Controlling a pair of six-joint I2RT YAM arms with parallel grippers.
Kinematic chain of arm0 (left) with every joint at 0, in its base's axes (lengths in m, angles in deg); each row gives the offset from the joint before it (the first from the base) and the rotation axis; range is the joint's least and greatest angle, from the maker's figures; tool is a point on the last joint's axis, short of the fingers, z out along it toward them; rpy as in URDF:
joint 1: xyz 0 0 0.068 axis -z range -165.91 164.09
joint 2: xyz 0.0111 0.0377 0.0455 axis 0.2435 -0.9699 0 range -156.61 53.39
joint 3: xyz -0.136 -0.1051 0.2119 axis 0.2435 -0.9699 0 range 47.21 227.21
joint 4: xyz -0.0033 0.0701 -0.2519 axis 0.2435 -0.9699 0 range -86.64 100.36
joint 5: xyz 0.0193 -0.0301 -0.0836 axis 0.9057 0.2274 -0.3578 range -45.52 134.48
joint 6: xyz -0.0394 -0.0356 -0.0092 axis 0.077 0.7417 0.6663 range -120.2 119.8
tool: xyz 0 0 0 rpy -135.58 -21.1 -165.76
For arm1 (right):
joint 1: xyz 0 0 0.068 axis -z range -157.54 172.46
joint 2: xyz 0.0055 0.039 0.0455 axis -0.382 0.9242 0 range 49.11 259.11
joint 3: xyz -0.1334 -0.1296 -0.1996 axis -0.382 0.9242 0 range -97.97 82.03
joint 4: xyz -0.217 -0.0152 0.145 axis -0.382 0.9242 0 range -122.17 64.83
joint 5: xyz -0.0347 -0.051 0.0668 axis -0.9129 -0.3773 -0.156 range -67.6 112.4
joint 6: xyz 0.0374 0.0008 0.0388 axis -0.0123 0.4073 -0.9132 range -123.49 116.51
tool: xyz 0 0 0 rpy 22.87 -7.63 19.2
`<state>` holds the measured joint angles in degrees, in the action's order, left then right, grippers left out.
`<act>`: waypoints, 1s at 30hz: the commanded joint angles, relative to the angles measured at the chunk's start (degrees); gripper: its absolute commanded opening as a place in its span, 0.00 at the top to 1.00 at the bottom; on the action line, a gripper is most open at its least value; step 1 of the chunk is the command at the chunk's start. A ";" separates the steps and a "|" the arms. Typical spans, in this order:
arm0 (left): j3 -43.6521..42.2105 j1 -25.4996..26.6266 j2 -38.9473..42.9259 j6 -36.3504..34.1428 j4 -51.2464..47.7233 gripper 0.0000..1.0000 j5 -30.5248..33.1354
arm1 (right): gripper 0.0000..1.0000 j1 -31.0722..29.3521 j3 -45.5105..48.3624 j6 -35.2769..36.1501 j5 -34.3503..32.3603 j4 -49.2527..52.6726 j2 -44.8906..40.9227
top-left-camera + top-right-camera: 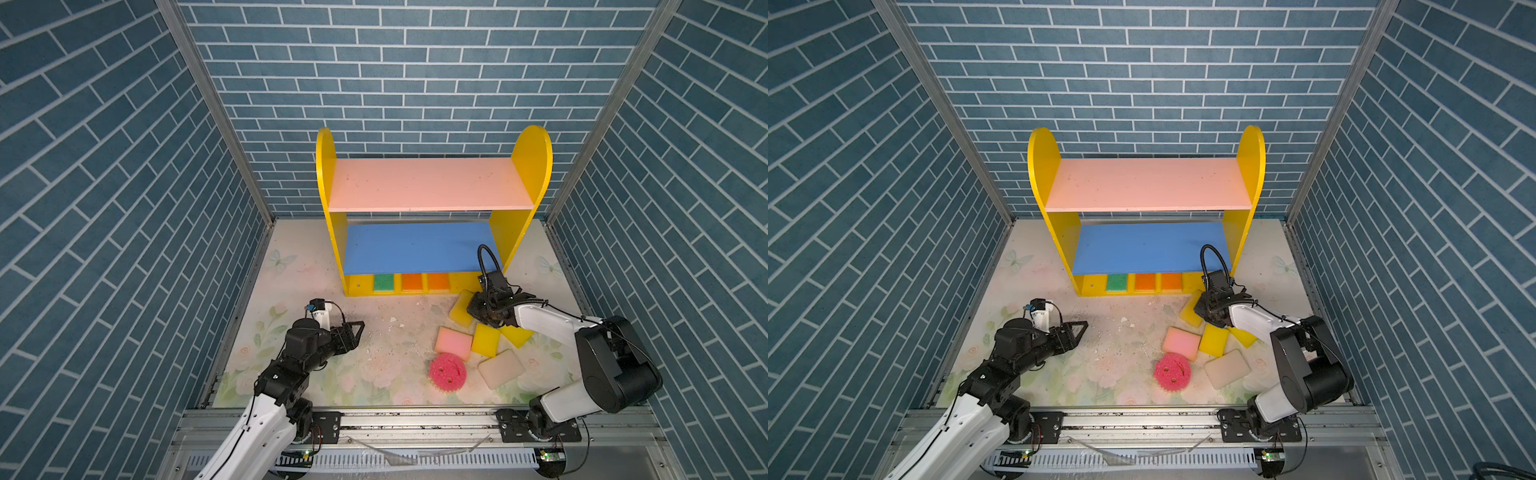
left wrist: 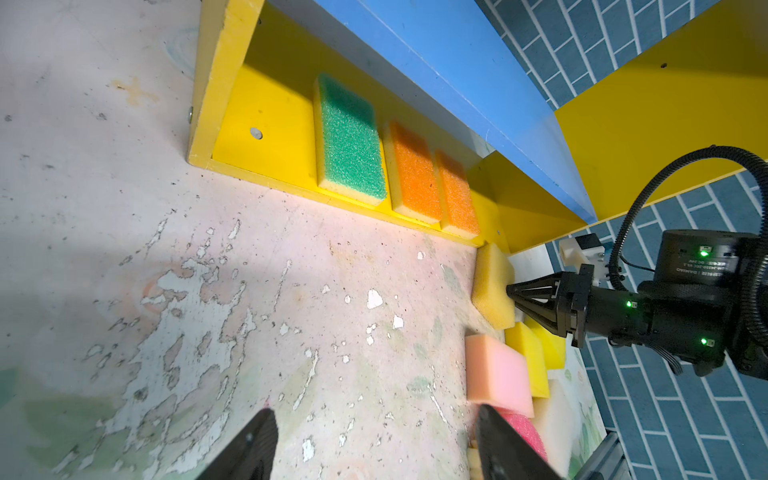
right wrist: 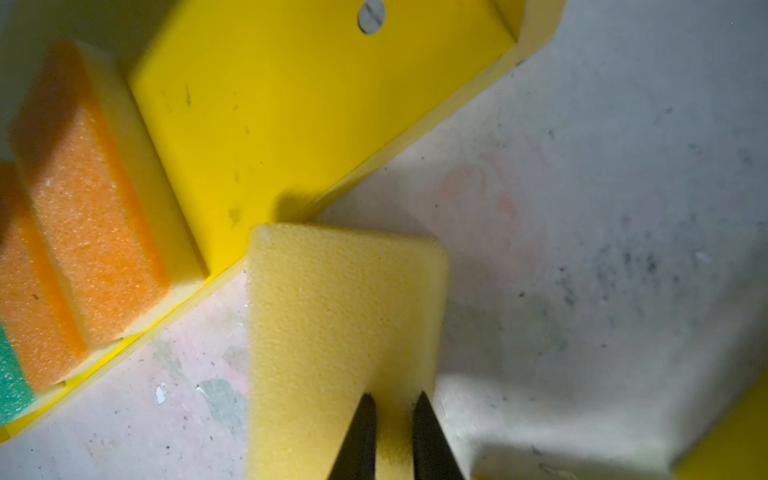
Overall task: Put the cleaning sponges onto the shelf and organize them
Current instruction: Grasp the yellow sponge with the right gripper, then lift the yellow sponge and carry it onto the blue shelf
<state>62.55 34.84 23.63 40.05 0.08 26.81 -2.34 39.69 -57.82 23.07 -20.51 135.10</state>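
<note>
**mopbot_fan:** Closest thing in both top views is the metal rail (image 1: 415,419) along the bottom edge, with both arms bolted to it. Left gripper (image 1: 360,326) hangs lower left of centre over the floral mat (image 1: 332,374), fingers apart, holding nothing. Right gripper (image 1: 471,313) is right of centre, over the yellow sponge (image 1: 459,309). That's just below the shelf (image 1: 532,166), which stands mid-frame at the back wall.

**tidyrig:** What's shelved?

**mopbot_fan:** Green sponge (image 1: 385,282) and the orange sponges (image 1: 411,282), in a row on the bottom level. Pink and blue boards are bare. Loose on the mat, lower right: pink sponge (image 1: 453,341), round pink sponge (image 1: 448,370), cream sponge (image 1: 500,368) and two more yellow ones.

**tidyrig:** Left wrist view?

**mopbot_fan:** Its own fingers (image 2: 257,444) stand wide apart over worn mat. Across from them the right gripper's tips are closing just over the yellow sponge's edge, and the sponge sits tilted by the shelf's corner.

**tidyrig:** Right wrist?

**mopbot_fan:** Fingers nearly together just over the yellow foam and still closing, so it's not clamped. The sponge's far corner is just beside the shelf's front lip. Can't tell if it touches.
</note>
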 commanded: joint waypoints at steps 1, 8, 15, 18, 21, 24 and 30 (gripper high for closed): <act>-1.04 0.05 -0.34 -1.20 1.92 0.24 0.70 | 0.91 0.14 1.85 0.45 -1.36 2.75 -1.84; -1.54 0.02 0.44 -1.20 1.35 0.24 0.62 | 1.00 0.09 0.76 0.80 -2.33 6.71 -4.83; 0.48 0.03 2.56 -4.40 -4.60 0.23 2.03 | 1.00 -0.93 0.01 2.13 -4.15 7.68 -13.42; 0.92 0.05 3.04 -4.11 -6.41 0.23 3.64 | 1.00 -2.54 -2.32 4.42 -6.62 10.95 -16.99; 0.16 0.02 2.79 -2.17 -4.96 0.23 4.40 | 1.00 -5.31 -3.95 5.02 -10.04 14.78 -19.41; -0.12 -0.02 1.54 0.10 -2.46 0.23 4.96 | 1.00 -9.92 -4.32 5.00 -13.89 16.25 -21.70; 0.65 -0.02 -0.88 1.53 -0.60 0.23 6.88 | 1.00 -19.12 -8.79 11.83 -17.96 15.08 -20.70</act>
<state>62.09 34.84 23.32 40.58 -2.11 31.81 -18.91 35.42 -51.70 8.91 -5.95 113.75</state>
